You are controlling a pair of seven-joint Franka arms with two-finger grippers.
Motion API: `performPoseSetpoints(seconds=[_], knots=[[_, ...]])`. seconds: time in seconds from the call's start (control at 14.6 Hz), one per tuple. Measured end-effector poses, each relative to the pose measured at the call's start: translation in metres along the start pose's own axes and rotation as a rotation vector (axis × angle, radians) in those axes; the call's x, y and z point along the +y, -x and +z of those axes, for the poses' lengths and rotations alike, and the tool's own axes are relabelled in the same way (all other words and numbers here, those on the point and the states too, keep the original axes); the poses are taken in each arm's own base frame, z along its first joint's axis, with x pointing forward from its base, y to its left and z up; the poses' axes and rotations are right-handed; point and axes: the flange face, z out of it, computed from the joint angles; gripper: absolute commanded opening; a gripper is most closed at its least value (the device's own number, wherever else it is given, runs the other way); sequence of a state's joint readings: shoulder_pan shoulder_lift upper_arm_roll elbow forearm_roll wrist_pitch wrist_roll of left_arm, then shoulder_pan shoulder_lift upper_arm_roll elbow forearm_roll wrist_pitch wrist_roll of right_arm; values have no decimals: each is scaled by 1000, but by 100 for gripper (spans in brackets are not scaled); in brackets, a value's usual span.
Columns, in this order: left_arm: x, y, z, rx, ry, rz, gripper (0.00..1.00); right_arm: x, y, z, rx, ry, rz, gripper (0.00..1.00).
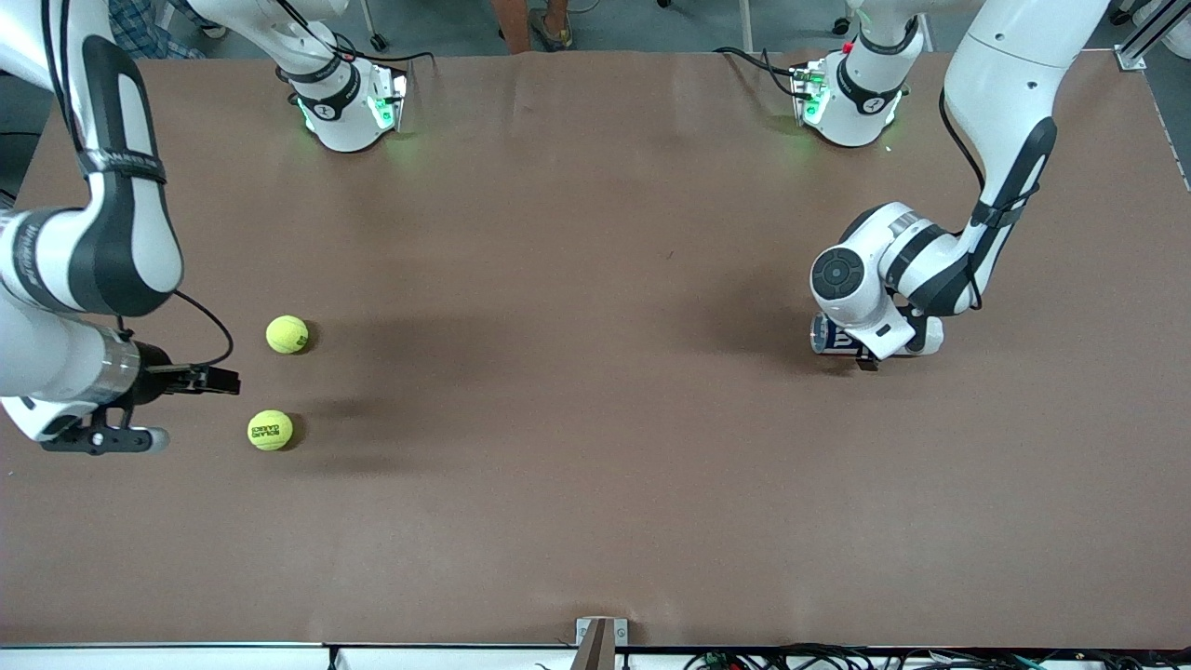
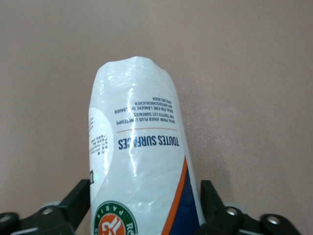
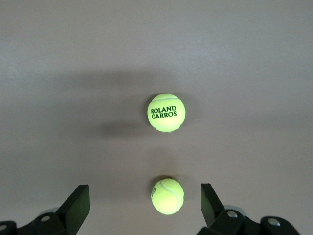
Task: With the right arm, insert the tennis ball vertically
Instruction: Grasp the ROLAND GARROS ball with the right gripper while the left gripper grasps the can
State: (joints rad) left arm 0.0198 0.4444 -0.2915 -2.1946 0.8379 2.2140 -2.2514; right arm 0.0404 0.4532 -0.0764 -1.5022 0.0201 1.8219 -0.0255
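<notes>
Front view: the right gripper (image 1: 191, 409), fingers spread and empty, hovers high beside two tennis balls (image 1: 287, 334) (image 1: 270, 430) at the right arm's end of the brown table (image 1: 558, 372). The left gripper (image 1: 870, 346) straddles the ball can (image 2: 139, 156) lying at the left arm's end; its fingers look just clear of the can. The step in hand appears to be securing the can; next, one ball needs grasping. Room floor and someone's feet (image 1: 535, 28) show above the table edge.

A brown table (image 1: 595, 512) carries a small metal bracket (image 1: 600, 637) at its edge nearest the front camera, beside black cables (image 1: 819, 659).
</notes>
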Motion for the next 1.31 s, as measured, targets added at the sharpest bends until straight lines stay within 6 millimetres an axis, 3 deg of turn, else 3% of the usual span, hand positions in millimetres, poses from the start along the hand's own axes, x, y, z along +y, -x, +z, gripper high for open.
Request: performPoseSetpoints(seconds=[0.27, 0.82, 0.96, 1.31], knots=[[1, 0, -1, 3, 0, 1, 70, 3, -15, 44, 19, 6, 5, 100], [9, -2, -9, 4, 13, -10, 69, 10, -34, 121, 10, 18, 13, 100], [25, -4, -30, -36, 37, -28, 69, 13, -37, 132, 12, 19, 18, 100], [64, 6, -114, -220, 112, -50, 69, 26, -39, 151, 0, 20, 36, 100]])
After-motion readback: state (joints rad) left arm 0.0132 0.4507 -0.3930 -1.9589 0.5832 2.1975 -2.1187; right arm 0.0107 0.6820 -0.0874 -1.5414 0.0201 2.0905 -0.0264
